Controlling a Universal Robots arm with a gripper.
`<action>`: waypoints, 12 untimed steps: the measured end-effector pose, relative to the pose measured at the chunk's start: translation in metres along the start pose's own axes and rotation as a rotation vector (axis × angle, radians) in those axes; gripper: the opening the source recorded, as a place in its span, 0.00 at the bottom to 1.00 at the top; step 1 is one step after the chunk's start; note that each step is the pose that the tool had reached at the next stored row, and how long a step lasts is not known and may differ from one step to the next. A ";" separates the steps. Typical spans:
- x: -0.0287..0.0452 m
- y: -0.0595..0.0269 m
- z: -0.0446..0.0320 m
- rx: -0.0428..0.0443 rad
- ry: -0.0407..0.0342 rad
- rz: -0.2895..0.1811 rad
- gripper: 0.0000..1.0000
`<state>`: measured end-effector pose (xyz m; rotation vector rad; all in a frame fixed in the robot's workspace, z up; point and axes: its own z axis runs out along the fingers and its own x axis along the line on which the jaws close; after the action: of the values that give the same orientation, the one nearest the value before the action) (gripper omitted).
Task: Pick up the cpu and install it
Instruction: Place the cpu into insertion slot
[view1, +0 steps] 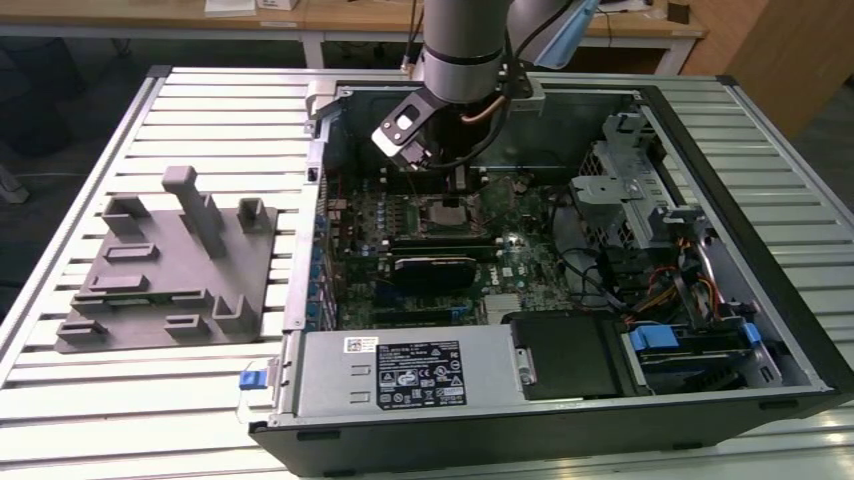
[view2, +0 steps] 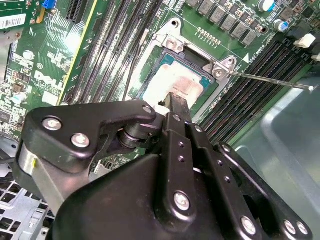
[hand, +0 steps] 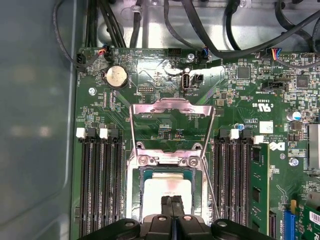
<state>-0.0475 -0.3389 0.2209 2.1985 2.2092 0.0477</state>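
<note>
In the exterior view I have the arm reaching down into the open computer case (view1: 534, 440) on the slatted counter (view1: 80, 400). The tool (view1: 454, 188) is low over the motherboard socket (view1: 451, 213). The grey fixture (view1: 174, 270) sits well apart on the exterior view's left, outside the case.

In the second wrist view the cpu (view2: 172, 85) lies flat inside the socket frame, silvery top up. The tool's fingers are drawn together with nothing between them, and their tips are right at the chip's top face (touching or just above, I cannot tell which). The thin lever (view2: 270, 80) stands off to one side, clear of the tips.

In the first wrist view the load plate (hand: 172, 106) is swung open, away from the socket. The chip sits between the banks of memory slots (hand: 100, 190), and the narrow fingertips meet over its middle.

I judge the step in hand to be the seating. To do it well I want the tool square to the board, contact centred on the chip, and pressure very light. The chip should settle into the frame almost by its own weight, and force would likely harm the contacts beneath. I also want all four edges sitting evenly inside the frame, with the tool clear of both lever and plate.
</note>
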 end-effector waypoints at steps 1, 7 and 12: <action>0.0000 0.0000 -0.0002 0.0001 -0.0001 0.000 0.11; 0.0000 0.0002 -0.0041 0.0001 -0.0001 0.000 0.11; 0.0000 0.0002 -0.0049 0.0000 -0.0001 0.000 0.11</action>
<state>-0.0475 -0.3389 0.2258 2.1985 2.2092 0.0476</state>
